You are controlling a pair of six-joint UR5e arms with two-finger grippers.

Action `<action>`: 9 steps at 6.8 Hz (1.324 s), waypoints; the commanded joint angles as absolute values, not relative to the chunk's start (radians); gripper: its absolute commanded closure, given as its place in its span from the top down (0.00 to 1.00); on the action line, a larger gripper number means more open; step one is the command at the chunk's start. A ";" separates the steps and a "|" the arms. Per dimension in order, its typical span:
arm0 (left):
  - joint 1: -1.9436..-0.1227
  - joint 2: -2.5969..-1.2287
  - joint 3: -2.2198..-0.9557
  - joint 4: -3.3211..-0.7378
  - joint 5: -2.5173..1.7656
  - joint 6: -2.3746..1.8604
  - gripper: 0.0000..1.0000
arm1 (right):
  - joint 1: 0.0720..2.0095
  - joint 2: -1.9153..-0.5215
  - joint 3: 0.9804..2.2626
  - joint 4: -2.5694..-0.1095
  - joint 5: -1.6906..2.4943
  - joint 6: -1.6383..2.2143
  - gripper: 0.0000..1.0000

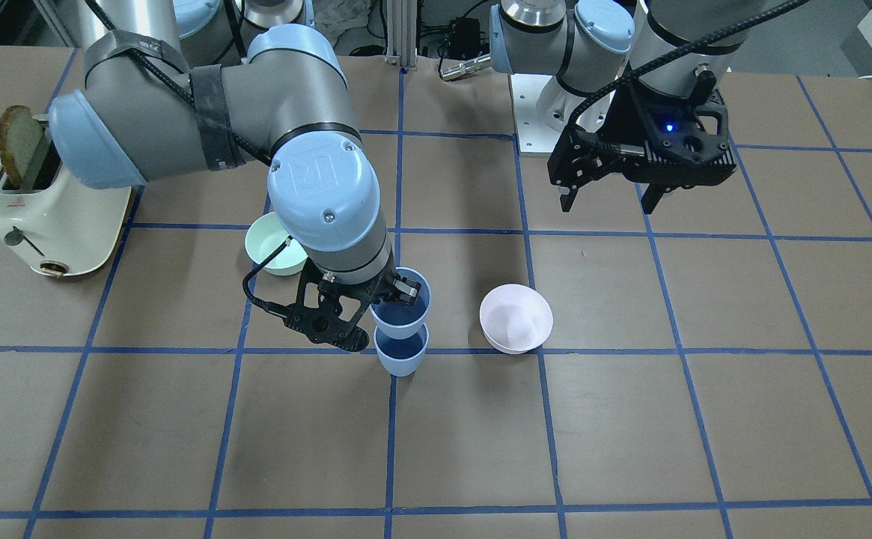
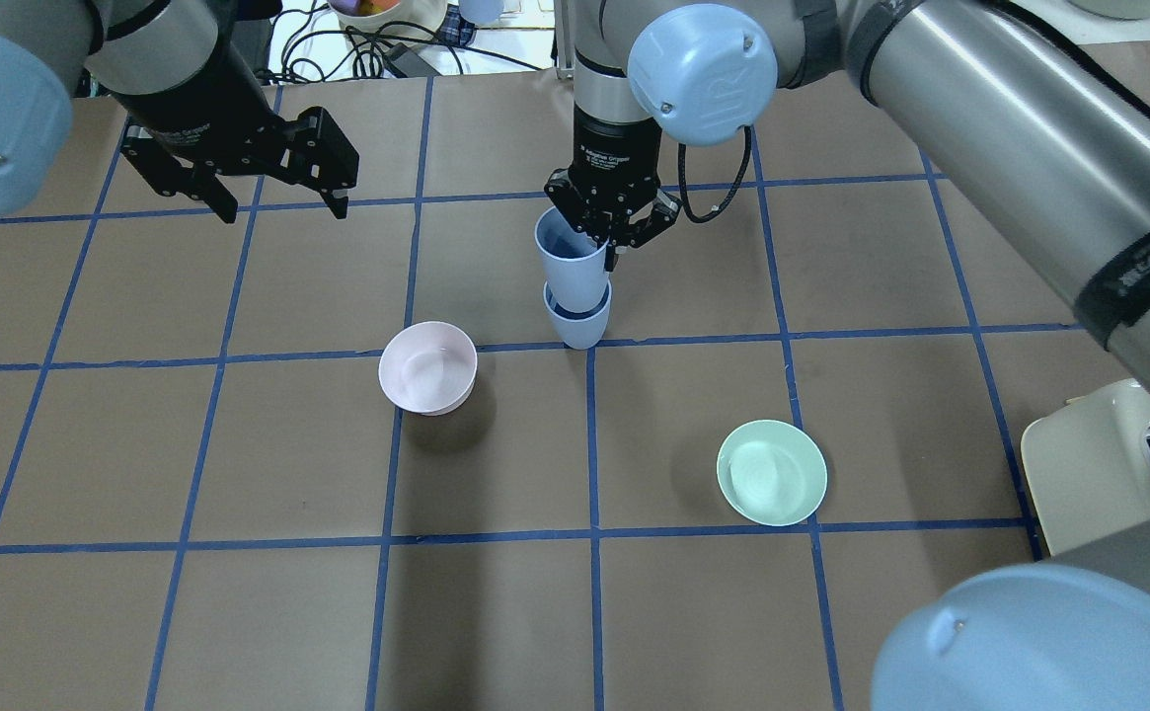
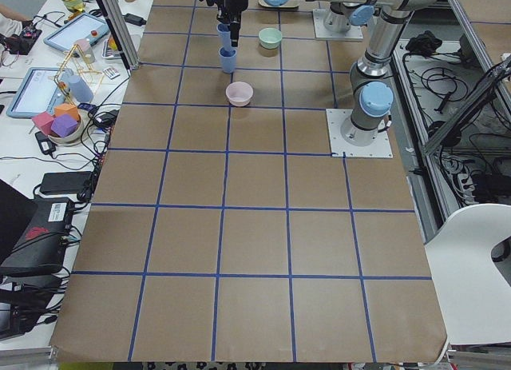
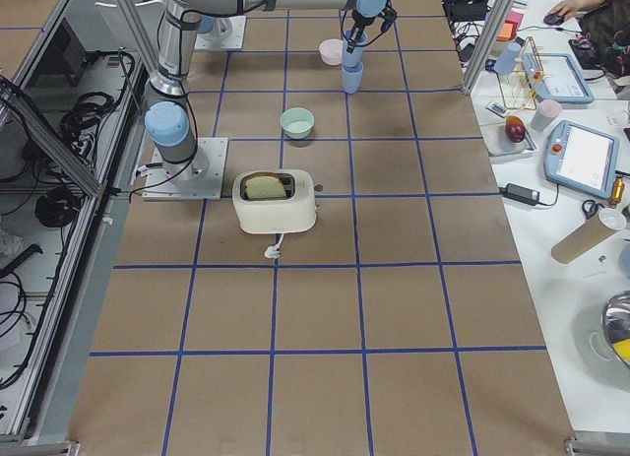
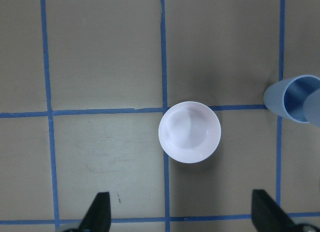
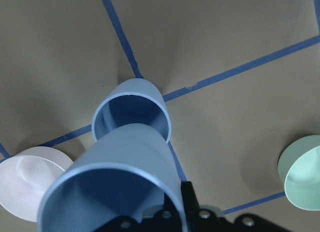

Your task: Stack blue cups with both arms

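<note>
One blue cup [image 1: 400, 358] stands upright on the table [image 2: 693, 612], also seen in the overhead view [image 2: 579, 321]. My right gripper [image 1: 389, 293] is shut on the rim of the second blue cup [image 1: 403, 305], one finger inside. It holds this cup [image 2: 572, 265] slightly tilted, right over the standing cup's mouth. I cannot tell whether its base touches. The right wrist view shows the held cup [image 6: 120, 184] over the standing cup [image 6: 132, 109]. My left gripper [image 2: 283, 209] is open and empty, raised well left of the cups.
The pale pink bowl [image 2: 427, 367] sits left of the cups in the overhead view. A mint-green bowl [image 2: 772, 472] sits to the near right. A cream toaster [image 1: 54, 217] holding toast [image 1: 20, 142] stands on my right side.
</note>
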State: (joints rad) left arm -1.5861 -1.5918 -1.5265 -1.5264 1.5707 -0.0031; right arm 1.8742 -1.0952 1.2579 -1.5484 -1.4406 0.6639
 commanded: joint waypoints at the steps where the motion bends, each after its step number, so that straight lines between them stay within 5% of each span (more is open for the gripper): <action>1: -1.586 -1.592 -1.526 -1.526 1.569 -0.003 1.00 | 1.876 -1.074 1.259 -1.569 -1.442 0.663 0.00; 3: -1.586 -1.591 -1.526 -1.526 1.571 -0.003 1.00 | 1.878 -1.059 1.265 -1.601 -1.442 0.664 0.00; 4: -1.586 -1.591 -1.526 -1.526 1.571 -0.003 1.00 | 1.876 -1.060 1.278 -1.601 -1.445 0.663 0.61; 5: -1.586 -1.591 -1.526 -1.526 1.571 -0.003 1.00 | 1.876 -1.069 1.290 -1.601 -1.448 0.663 0.91; 6: -1.586 -1.591 -1.525 -1.526 1.571 -0.003 1.00 | 1.876 -1.071 1.289 -1.601 -1.445 0.660 1.00; 9: -1.586 -1.594 -1.523 -1.525 1.574 -0.003 1.00 | 1.801 -1.184 1.278 -1.598 -1.552 0.491 1.00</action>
State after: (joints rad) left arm -1.5861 -1.5927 -1.5236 -1.5249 1.5726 -0.0031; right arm 1.8433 -1.1314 1.2790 -1.5991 -1.4875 0.6035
